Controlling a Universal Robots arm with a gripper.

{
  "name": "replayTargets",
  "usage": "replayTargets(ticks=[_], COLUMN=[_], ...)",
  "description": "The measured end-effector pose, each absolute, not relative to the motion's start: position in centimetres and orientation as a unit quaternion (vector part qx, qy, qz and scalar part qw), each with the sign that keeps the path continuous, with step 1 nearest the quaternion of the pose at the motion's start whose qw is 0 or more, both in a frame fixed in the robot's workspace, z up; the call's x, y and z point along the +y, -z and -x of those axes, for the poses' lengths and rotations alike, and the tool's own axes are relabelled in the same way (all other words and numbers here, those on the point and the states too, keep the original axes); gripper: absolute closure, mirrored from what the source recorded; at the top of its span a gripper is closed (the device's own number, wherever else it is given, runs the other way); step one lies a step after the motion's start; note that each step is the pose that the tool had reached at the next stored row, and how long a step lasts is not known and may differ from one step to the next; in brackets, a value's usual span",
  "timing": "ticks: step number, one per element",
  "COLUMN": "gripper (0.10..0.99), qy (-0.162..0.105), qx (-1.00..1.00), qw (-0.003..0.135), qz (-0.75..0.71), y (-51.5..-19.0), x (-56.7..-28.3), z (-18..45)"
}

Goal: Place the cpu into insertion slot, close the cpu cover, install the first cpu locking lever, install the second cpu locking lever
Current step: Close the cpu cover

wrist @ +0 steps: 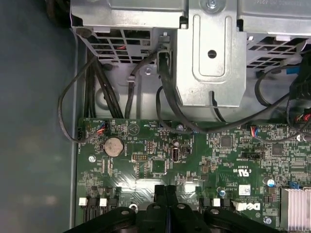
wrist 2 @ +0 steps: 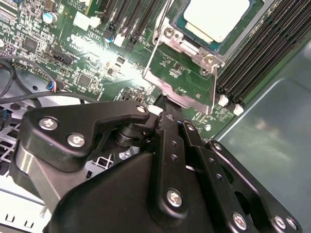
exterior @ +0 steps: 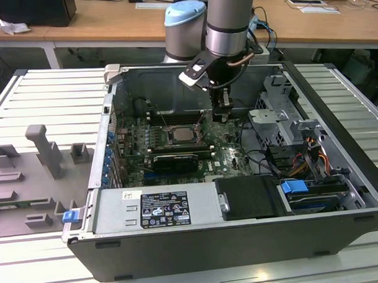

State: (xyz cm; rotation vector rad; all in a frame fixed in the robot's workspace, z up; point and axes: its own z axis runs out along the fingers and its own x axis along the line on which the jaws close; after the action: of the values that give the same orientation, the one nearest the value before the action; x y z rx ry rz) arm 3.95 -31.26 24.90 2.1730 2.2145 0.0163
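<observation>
The cpu point(wrist 2: 216, 17) lies flat in the insertion slot point(exterior: 166, 135) on the green board, its pale metal face up; it shows as well in the exterior view as the cpu point(exterior: 182, 134). The cpu cover point(wrist 2: 187, 47) is swung open away from the chip, and green board shows through its cut-out middle. My gripper point(wrist 2: 165, 104) is shut, its black tips right at the cover's free edge; I cannot tell whether they touch it. In the exterior view the gripper point(exterior: 221, 115) hangs low over the board, just to the right of the slot. In the first wrist view the fingers point(wrist: 159, 191) are pressed together.
Black memory slots point(wrist 2: 262, 53) run beside the socket. A grey power supply box point(exterior: 160, 208) fills the case's front, with a metal drive cage point(exterior: 281, 123) and loose cables point(exterior: 264, 160) at the exterior view's right. A grey fixture plate point(exterior: 35, 172) lies outside the case.
</observation>
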Motion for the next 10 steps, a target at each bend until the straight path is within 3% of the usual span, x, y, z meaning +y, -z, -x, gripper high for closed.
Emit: replayTargets(ticks=[10], gripper=[0.98], qy=[-0.005], qx=[0.714], qw=[0.02], qz=[-0.7], y=[-24.9], x=[-31.3], z=[-2.1])
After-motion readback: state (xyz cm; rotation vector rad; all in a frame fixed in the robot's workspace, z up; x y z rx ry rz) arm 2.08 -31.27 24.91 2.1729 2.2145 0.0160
